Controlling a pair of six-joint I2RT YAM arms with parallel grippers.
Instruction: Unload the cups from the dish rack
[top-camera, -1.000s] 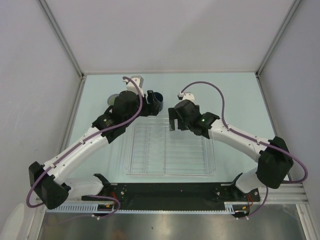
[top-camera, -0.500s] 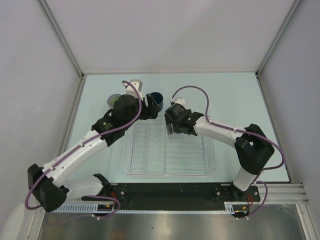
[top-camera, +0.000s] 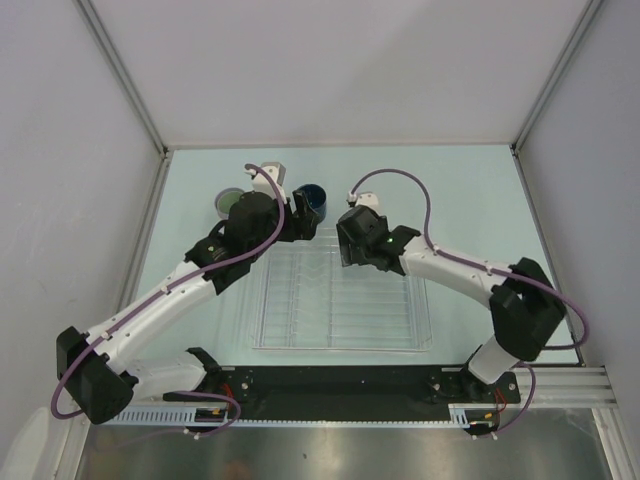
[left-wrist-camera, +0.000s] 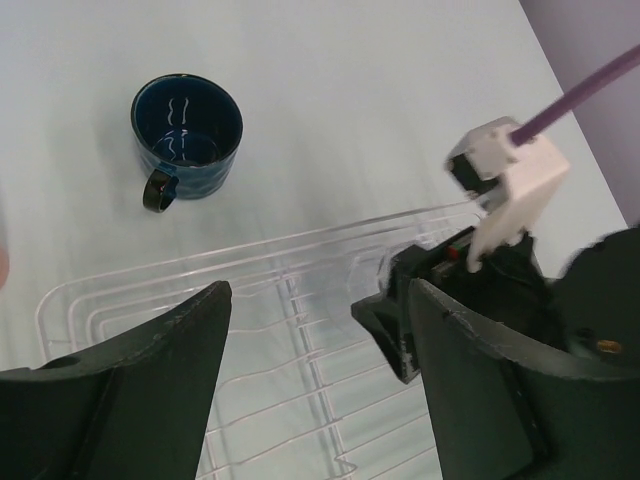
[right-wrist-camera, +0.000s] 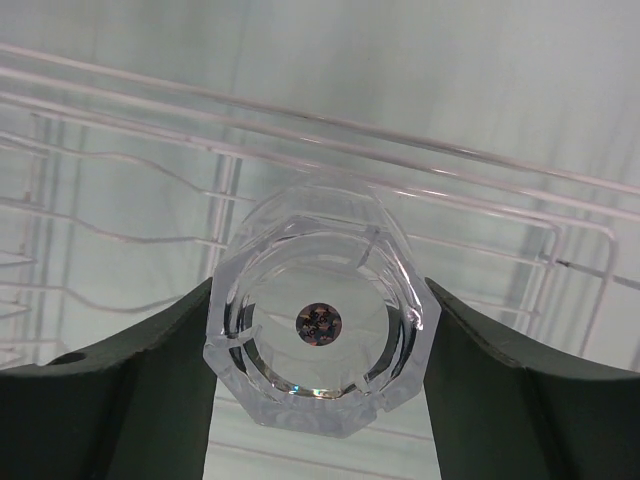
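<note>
The clear dish rack (top-camera: 340, 346) lies in the middle of the table. A small clear cup (right-wrist-camera: 322, 325) stands upside down at its far edge. My right gripper (right-wrist-camera: 320, 295) is shut on it, one dark finger pressed against each side. The same gripper (top-camera: 347, 250) hides the cup from above. My left gripper (left-wrist-camera: 315, 290) hangs open over the rack's (left-wrist-camera: 270, 340) far left part with nothing between its fingers. The dark blue mug (left-wrist-camera: 186, 130) stands upright on the table just beyond the rack (right-wrist-camera: 120, 200).
A pale green cup (top-camera: 230, 201) stands on the table to the left of the blue mug (top-camera: 313, 197). The two wrists are close together over the rack's far edge. White walls close the table in on three sides.
My right gripper has dropped toward the rack's far edge and its fingers have closed in on the clear cup. The left arm has shifted only slightly.
</note>
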